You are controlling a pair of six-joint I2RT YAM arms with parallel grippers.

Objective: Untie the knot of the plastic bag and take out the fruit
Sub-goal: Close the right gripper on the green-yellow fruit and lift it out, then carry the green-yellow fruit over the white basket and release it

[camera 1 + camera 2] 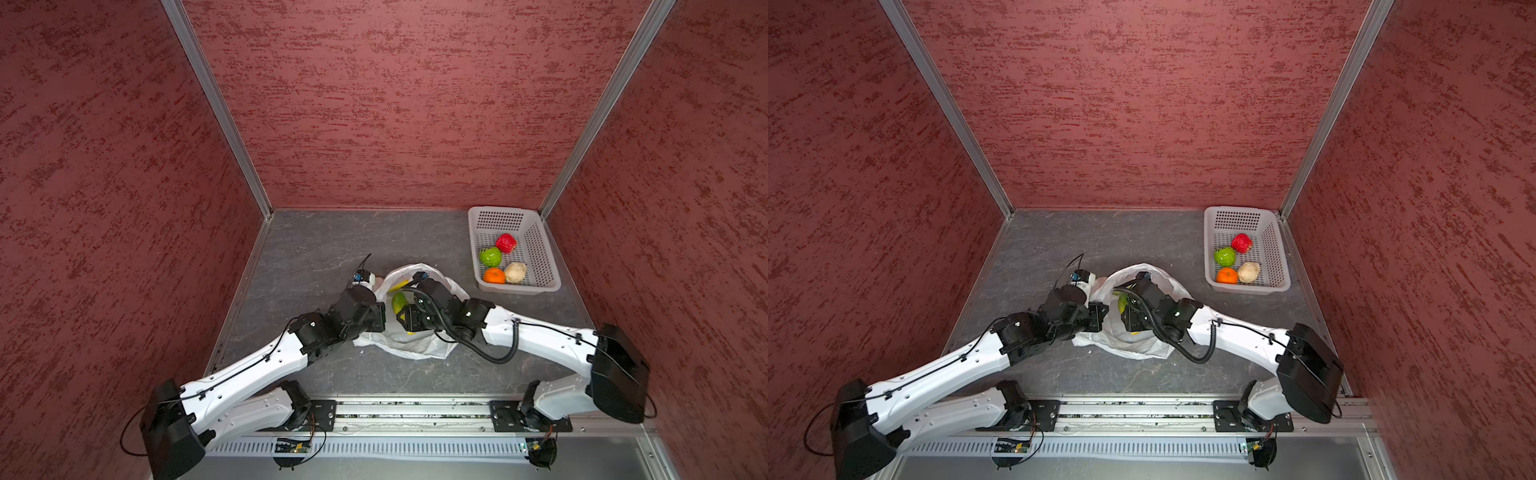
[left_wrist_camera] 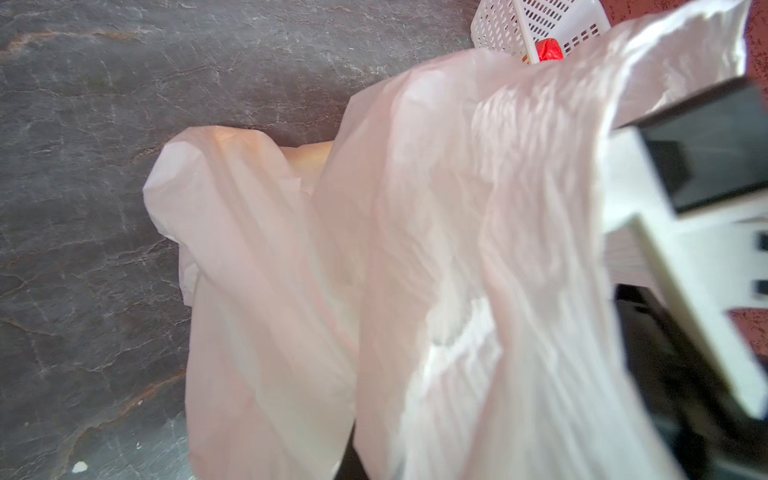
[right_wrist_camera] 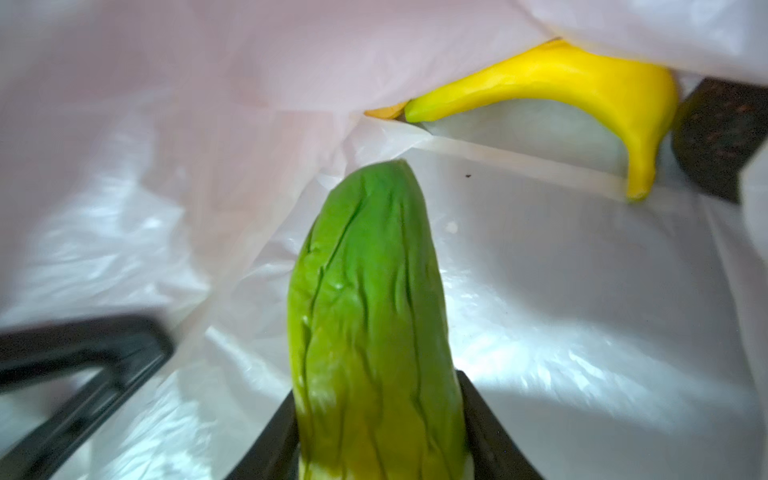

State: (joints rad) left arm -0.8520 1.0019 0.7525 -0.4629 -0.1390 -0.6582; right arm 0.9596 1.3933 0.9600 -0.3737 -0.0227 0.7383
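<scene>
The white plastic bag (image 1: 415, 347) (image 1: 1136, 347) lies open mid-table in both top views. My left gripper (image 1: 379, 319) (image 1: 1099, 318) is shut on its left rim, and in the left wrist view the plastic bag (image 2: 415, 249) drapes over the jaws and hides them. My right gripper (image 1: 401, 313) (image 3: 376, 415) reaches into the mouth and is shut on the yellow-green oblong fruit (image 1: 399, 302) (image 1: 1122, 303) (image 3: 374, 311). A yellow banana (image 3: 582, 83) (image 1: 400, 285) lies deeper inside, against the bag's wall. The knot is not in view.
The white perforated basket (image 1: 536, 245) (image 1: 1273, 245) (image 2: 519, 20) stands at the back right. It holds a red berry (image 1: 506, 243), a green apple (image 1: 491, 257), an orange (image 1: 494, 276) and a beige round piece (image 1: 515, 272). Red walls enclose the table on three sides.
</scene>
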